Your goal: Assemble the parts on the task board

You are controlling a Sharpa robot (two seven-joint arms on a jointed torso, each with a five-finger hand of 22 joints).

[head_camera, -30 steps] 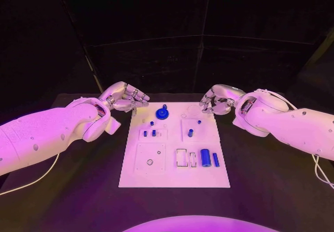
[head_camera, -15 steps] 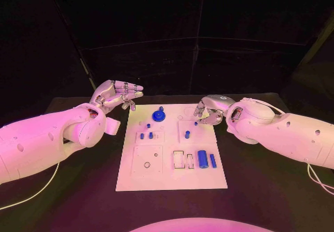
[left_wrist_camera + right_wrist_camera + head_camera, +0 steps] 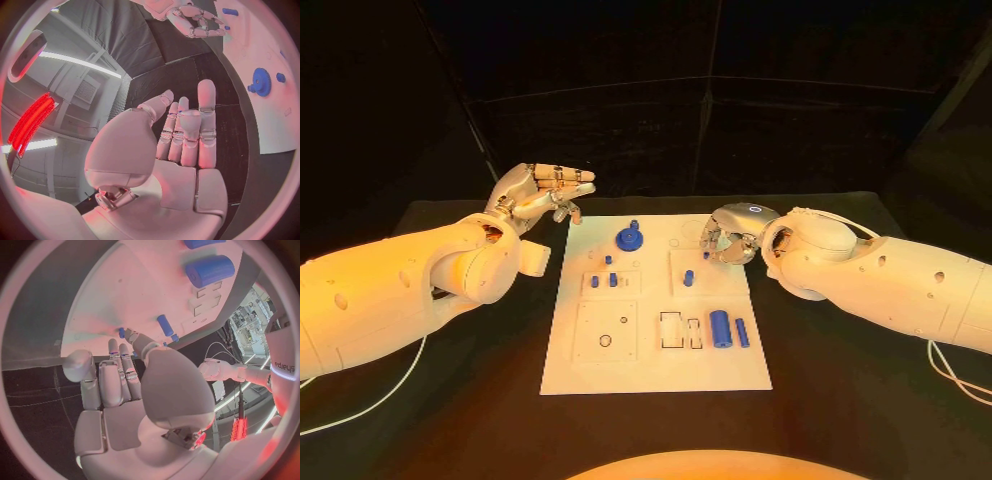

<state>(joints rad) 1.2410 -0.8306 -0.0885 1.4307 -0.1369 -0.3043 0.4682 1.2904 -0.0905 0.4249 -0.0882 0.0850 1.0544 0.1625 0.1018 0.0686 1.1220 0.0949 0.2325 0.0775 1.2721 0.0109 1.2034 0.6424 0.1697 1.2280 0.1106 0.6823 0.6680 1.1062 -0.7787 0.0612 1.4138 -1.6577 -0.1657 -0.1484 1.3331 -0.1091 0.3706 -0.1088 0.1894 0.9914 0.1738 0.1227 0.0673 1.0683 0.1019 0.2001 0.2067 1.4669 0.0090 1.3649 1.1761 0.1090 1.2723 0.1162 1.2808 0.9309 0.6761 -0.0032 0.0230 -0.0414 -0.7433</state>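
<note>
The white task board lies mid-table. On it are a blue gear, several short blue pegs and, nearer me, two blue cylinders. My left hand is raised beyond the board's far left corner, holding nothing, with its fingers mostly straight. The gear lies to the right of it. My right hand hovers over the board's far right part with its fingers bent down, and nothing is in it. Its fingertips are close to a small peg, and the thick cylinder lies further off.
The board has empty rectangular slots and a square plate with holes. The black table surrounds the board on all sides. A white cable runs along the left side of the table.
My right hand has moved in from the board's far right corner to above its far right part. My left hand has lifted and drawn back off the board's corner. The camera has shifted slightly.
</note>
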